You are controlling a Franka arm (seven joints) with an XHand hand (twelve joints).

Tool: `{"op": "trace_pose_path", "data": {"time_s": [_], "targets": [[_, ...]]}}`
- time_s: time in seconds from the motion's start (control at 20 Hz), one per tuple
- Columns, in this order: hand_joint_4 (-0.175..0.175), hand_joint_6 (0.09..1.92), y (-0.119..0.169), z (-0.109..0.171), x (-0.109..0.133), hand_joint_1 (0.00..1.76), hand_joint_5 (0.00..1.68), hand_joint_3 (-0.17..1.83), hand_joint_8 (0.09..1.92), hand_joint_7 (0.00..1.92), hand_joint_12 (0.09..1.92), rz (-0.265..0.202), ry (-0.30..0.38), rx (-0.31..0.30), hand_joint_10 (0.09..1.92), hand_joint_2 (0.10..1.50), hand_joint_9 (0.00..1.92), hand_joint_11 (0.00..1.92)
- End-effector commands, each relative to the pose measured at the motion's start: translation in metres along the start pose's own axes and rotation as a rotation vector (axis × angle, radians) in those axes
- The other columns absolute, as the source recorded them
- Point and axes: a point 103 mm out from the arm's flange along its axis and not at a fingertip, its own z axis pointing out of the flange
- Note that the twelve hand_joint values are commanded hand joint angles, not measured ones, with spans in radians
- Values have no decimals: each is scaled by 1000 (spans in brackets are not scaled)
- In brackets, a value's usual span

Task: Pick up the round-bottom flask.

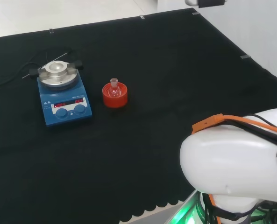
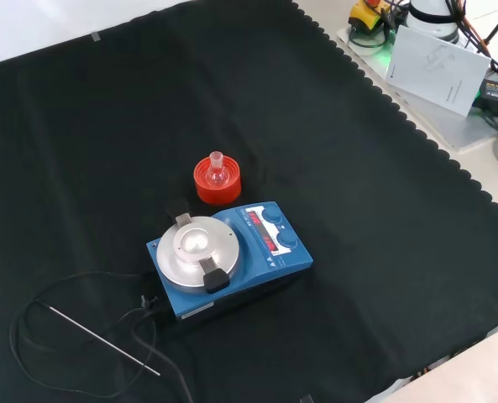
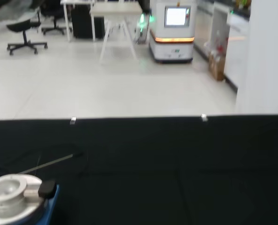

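Starting the approach: round-bottom flask (image 1: 114, 88) sits upright in its red stand (image 1: 115, 96), just beside the blue hotplate (image 1: 63, 103). I can't tell my fingers' state; next, bring them above the flask's neck.

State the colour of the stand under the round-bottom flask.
Red; the stand shows best in the front view.

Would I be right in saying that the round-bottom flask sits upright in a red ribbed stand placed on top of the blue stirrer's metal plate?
Not quite. The round-bottom flask does sit upright in the red ribbed stand, but the stand rests on the black cloth beside the blue stirrer, not on its metal plate. The front view shows that plate carrying no flask or stand.
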Motion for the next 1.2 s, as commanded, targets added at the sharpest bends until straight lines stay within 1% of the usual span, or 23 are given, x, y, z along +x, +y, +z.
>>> {"op": "trace_pose_path", "data": {"time_s": [0.05,0.2,0.3,0.45,0.6,0.9,1.2], "targets": [[-159,656,47,62,-20,758,248,798,884,392,1503,-30,79,76,946,439,353,99],[-160,669,55,73,-24,777,262,800,886,412,1504,-40,100,79,940,433,377,97],[-161,694,59,82,-26,791,277,807,879,457,1501,-47,109,95,920,424,441,111],[-164,729,64,95,-30,810,300,812,875,523,1488,-56,138,125,902,412,532,180],[-167,761,69,108,-30,824,307,815,870,566,1464,-73,152,160,884,396,593,264],[-170,791,83,135,-20,837,314,822,873,589,1445,-100,187,218,877,382,633,340],[-175,814,96,150,-11,845,331,824,883,619,1436,-128,208,246,879,377,651,360]]}}
